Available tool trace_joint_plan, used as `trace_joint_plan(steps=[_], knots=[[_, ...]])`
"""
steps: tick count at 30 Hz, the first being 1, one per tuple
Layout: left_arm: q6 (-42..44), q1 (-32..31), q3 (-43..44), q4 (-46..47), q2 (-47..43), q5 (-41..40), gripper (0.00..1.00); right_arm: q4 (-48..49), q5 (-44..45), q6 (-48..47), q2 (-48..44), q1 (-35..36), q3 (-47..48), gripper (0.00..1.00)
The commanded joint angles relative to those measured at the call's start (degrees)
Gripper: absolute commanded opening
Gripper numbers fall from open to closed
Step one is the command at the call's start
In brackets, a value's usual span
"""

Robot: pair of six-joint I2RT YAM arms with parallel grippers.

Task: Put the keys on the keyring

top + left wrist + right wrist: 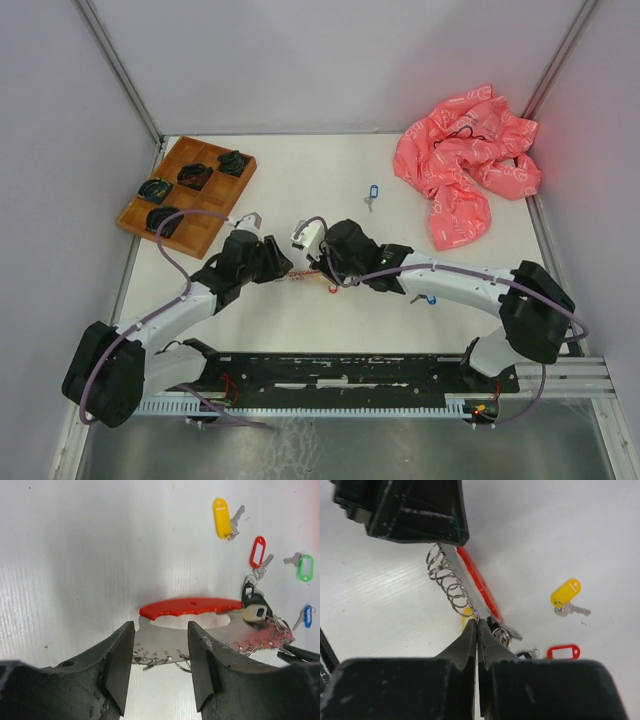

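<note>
Nearest us, the left tool [161, 630] fills the bottom of its own wrist view. Its jaws stand part-way apart over the near end of the keyring [190, 607], one finger lies across the silver plate, and we see nothing clamped between them. The right tool [478, 625] has its jaws pressed together, tips right at the last loop of the row of split rings [447, 580], and the wire is nipped. The keyring is held tilted above the white table [75, 555] at the right tool's tips, between the two tools, its curved red piece on the side away from the left tool. Our main worry is that, with no firm hold from the left, a tug by the right tool drags the whole keyring through the air instead of prising a loop apart. The tools also sit near enough to knock each other. The yellow-tagged key [222, 517], red-tagged key [257, 551], green-tagged key [305, 567] and blue-tagged key [308, 616] lie loose beyond the keyring, so fetching one means letting go. Smallest of all, the ring wire is thin, and we judge the tips may slip off it.
</note>
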Motion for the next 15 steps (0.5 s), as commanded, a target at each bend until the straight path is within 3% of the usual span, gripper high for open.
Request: trace_joint_plan(steps=[1, 7, 15], knots=[[2.0, 0.2, 1.0, 2.3, -1.1, 3.8, 0.55, 11.2, -6.7, 0.1, -5.5, -1.3, -4.1, 0.01], [-2.2, -0.2, -4.5, 11.4, 0.6, 14.0, 0.57, 17.2, -5.4, 2.9, -4.4, -3.2, -6.8, 0.01], [-8.0, -3.4, -11.0, 22.3, 0.4, 18.5, 0.57, 16.5, -7.5, 3.1, 1.5, -3.7, -4.8, 0.01]])
